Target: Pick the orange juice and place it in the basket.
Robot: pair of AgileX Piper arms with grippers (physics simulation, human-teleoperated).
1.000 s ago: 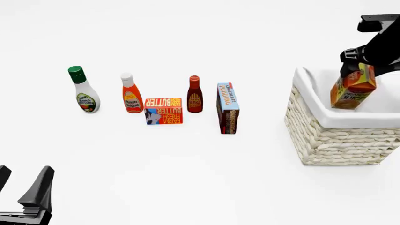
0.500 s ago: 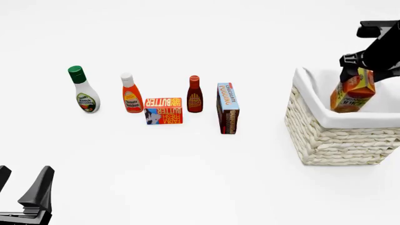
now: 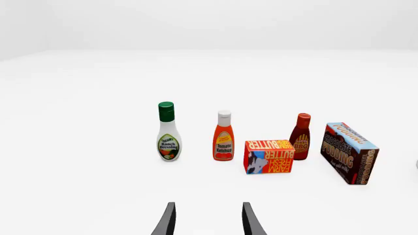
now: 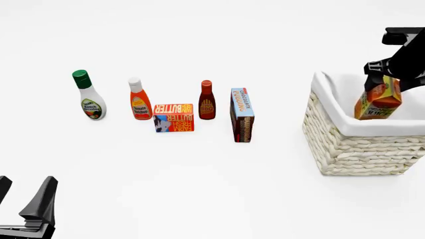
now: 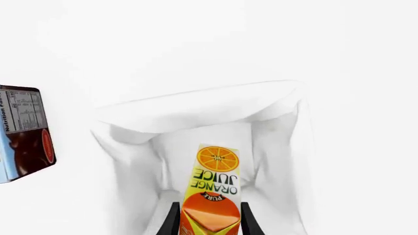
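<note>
The left gripper (image 4: 27, 209) was seen parked nearest the camera, fingers spread apart with nothing between them, well away from all the groceries. Ahead of it a row of items was left untouched: a ranch dressing bottle (image 4: 88, 95), a ketchup bottle (image 4: 139, 99), a butter box (image 4: 173, 117), a dark sauce bottle (image 4: 207, 100) and a chocolate pudding box (image 4: 242, 115). None of these was part of the job.

Farther off, the right gripper (image 5: 209, 215) was seen clamped on the top of the orange juice (image 4: 377, 101), the carton hanging tilted below the fingers. The carton was held inside the opening of the basket (image 4: 345, 144), its lower end already below the rim and near the white lining; whether it touched the floor of the basket could not be told. In the right wrist view the carton was framed by the lining on all sides, so the position looked good.

Progress was judged as nearly complete: pick done, carry done, carton lowered into the basket. Only the release and the withdrawal of the arm were left.
</note>
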